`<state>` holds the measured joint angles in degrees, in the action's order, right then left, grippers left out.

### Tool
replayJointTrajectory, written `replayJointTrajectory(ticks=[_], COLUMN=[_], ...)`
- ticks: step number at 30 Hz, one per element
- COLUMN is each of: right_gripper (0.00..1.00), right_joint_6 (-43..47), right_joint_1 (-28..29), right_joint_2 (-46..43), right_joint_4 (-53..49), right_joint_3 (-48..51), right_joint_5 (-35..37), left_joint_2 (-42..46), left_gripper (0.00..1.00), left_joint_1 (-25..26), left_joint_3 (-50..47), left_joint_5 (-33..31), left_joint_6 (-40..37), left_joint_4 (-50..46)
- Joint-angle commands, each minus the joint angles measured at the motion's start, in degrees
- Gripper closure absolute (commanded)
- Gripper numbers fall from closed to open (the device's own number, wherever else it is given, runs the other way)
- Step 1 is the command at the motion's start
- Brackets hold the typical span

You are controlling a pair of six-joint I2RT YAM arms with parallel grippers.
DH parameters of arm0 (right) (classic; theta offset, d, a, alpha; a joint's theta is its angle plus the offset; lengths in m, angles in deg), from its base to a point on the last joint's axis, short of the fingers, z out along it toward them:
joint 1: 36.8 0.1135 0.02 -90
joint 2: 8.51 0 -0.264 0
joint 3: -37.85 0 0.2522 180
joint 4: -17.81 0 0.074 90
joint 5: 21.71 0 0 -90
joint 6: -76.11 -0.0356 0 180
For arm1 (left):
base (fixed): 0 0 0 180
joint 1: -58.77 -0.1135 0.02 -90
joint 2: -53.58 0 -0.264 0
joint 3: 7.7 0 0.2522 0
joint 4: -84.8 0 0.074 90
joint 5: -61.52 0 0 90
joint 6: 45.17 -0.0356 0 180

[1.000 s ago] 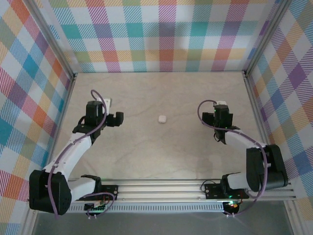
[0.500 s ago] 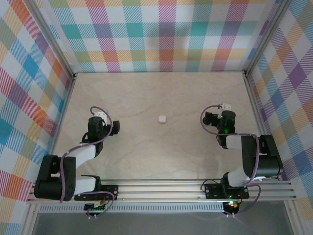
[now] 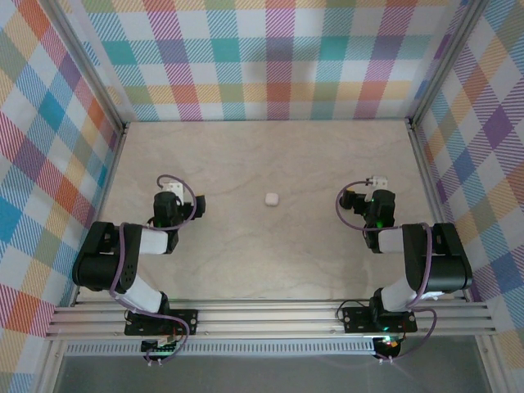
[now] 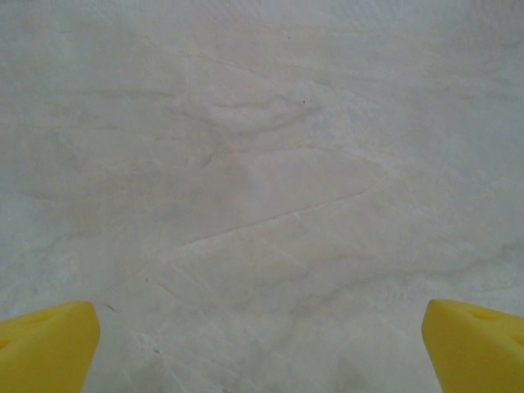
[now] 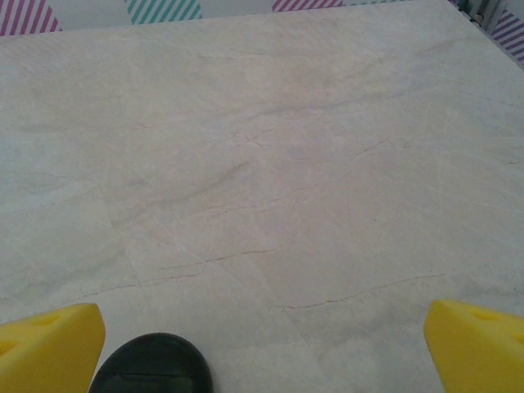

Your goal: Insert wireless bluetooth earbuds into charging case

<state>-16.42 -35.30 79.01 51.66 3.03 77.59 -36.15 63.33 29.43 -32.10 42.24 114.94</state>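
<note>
Now the left gripper (image 4: 262, 348) has its yellow fingers (image 4: 47, 345) spread wide above the bare, marble-like table (image 3: 270, 262) and holds nothing. Between the two arms, well apart from each, a small white case (image 3: 271, 198) lies in the middle of the table. The right gripper (image 5: 262, 348) is also spread wide and empty, with a dark rounded thing (image 5: 152, 365) just beside one finger; colourful checked walls (image 3: 270, 57) stand around.

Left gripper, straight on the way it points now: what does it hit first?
The left gripper faces the beige marbled tabletop; that likely comes first, nothing visible between, though depth is unclear.
</note>
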Motion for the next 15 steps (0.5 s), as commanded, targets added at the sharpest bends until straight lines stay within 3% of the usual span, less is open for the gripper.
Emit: replayJointTrajectory(ticks=[1, 15], right_gripper=[0.00, 0.00], right_joint_6=[-0.46, 1.05], right_joint_1=[-0.18, 0.06], right_joint_2=[0.02, 0.50], right_joint_4=[2.47, 1.07], right_joint_3=[-0.91, -1.97], right_joint_5=[-0.94, -4.20], left_joint_2=[0.13, 0.09], left_gripper=[0.00, 0.00], left_joint_1=[-0.86, -0.87], left_joint_3=[1.02, 1.02], left_joint_5=[-0.38, -0.42], left_joint_6=[0.46, 0.47], left_joint_4=[1.67, 1.72])
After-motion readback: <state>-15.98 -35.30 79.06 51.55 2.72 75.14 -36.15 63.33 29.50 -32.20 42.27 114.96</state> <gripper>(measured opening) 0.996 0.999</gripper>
